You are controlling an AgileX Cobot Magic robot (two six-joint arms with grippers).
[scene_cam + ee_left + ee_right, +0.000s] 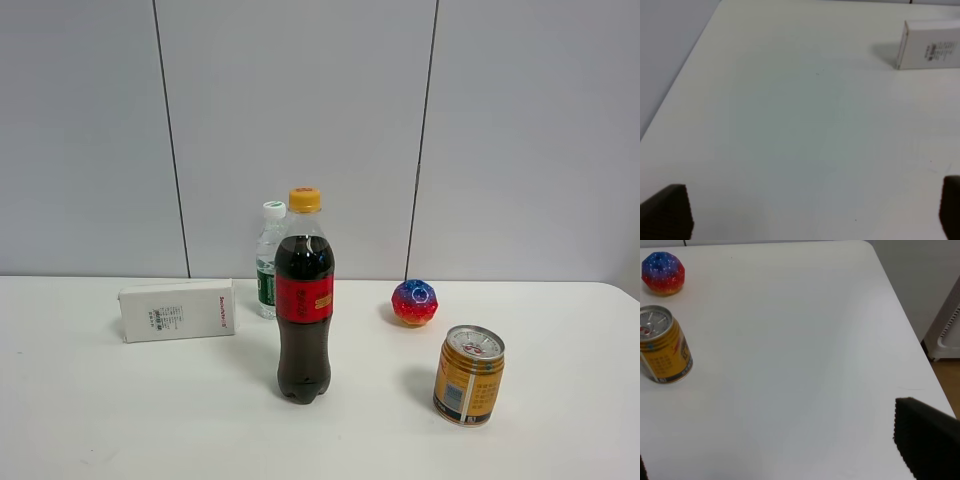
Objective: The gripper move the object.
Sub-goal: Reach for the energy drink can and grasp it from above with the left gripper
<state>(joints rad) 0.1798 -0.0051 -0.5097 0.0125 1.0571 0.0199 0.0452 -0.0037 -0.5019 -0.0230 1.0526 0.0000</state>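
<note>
The gold-orange can (pixel 469 375) with a silver pull-tab top stands upright on the white table (pixel 120 420) at the front right. It also shows in the right wrist view (pixel 662 347), standing free. My right gripper (pixel 785 455) is open and empty, well apart from the can, with one black finger (pixel 925 440) showing. My left gripper (pixel 809 210) is open and empty over bare table, its fingertips (pixel 667 212) wide apart. Neither gripper shows in the exterior high view.
A tall cola bottle (pixel 304 300) stands mid-table, with a small water bottle (pixel 268 262) behind it. A white box (pixel 177 310) lies at the left, also in the left wrist view (pixel 932 47). A red-blue ball (pixel 415 302) sits behind the can (pixel 663 272). The table's edge (pixel 912 335) runs near my right gripper.
</note>
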